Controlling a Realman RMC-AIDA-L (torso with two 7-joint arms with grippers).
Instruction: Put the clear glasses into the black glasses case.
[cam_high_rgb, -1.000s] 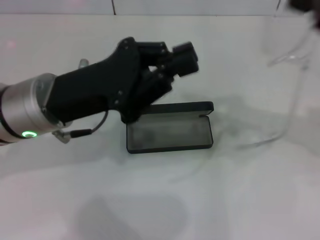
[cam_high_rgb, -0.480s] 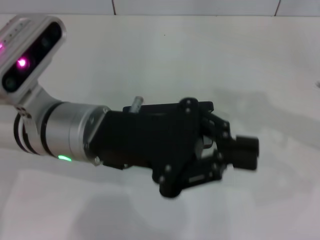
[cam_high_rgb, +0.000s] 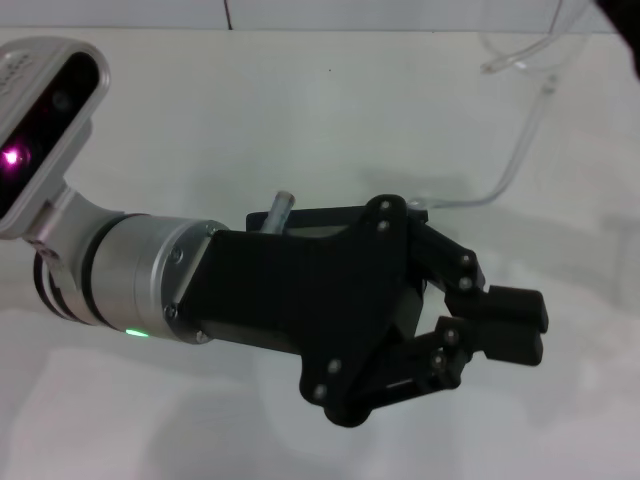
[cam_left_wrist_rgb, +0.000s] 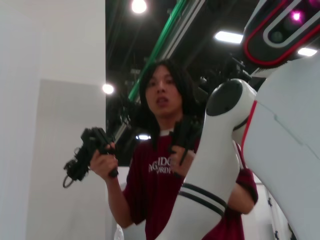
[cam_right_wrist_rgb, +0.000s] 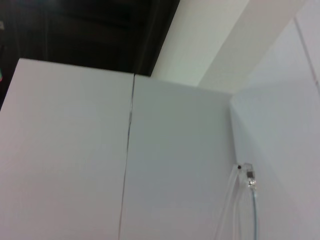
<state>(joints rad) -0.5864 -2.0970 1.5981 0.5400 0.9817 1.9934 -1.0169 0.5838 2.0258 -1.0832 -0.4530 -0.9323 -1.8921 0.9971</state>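
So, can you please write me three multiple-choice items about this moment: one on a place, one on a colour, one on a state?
1. In the head view, where are the transparent, colourless plastic wraparound glasses?
A. Inside the flat black hard case
B. At the upper right, past the left gripper
C. Between the left gripper's fingers

2. What colour is the small light on the left arm's silver wrist cylinder?
A. Green
B. Blue
C. Yellow

3. How is the black left gripper?
A. Wide open
B. Shut on the glasses
C. Shut, holding nothing

Answers:
1 B: the clear frame and its thin temple arm show at the upper right edge.
2 A: the spot at the cylinder's lower edge glows green.
3 C: its two finger pads meet with nothing between them.
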